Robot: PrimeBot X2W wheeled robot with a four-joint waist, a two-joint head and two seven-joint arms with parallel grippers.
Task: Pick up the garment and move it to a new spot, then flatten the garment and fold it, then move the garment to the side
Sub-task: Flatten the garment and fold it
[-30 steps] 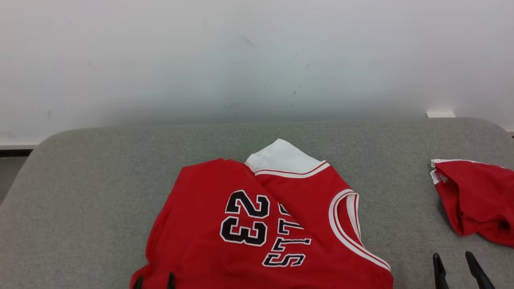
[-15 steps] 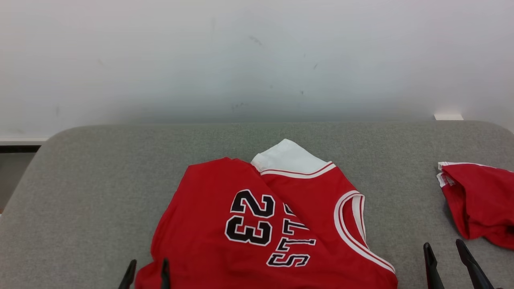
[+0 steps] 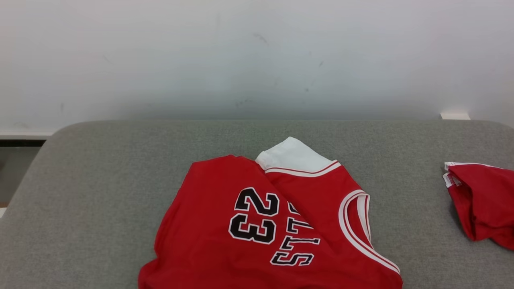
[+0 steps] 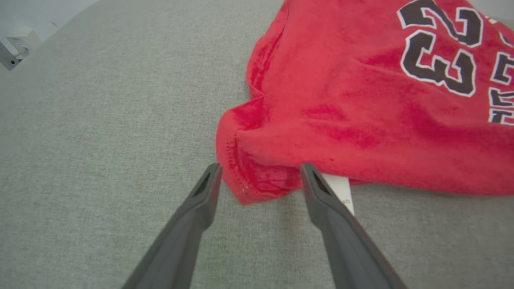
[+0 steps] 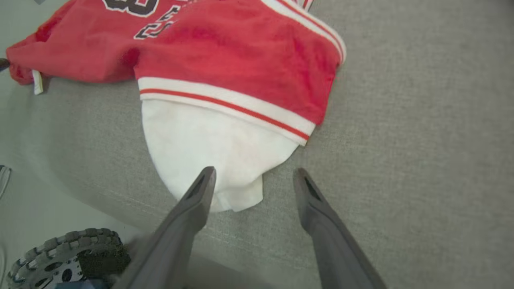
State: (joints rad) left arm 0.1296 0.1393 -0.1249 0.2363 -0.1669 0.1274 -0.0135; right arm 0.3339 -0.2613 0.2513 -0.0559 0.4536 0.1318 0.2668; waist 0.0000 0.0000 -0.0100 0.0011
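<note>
grey fabric surface (image 3: 100, 180) | left claw (image 4: 261, 166) released, empty, tips flanking a hem corner of the red "23" basketball jersey (image 3: 200, 224) lying mid-surface | right claw (image 5: 253, 171) released, empty, at what seems its white lining (image 5: 209, 148) | crumpled red cloth (image 3: 480, 200) far right

Looks like a bare lab or test room: a grey felt-covered tabletop (image 3: 96, 180), and at 12 o'clock a plain, scuffed white wall (image 3: 241, 52).
</note>
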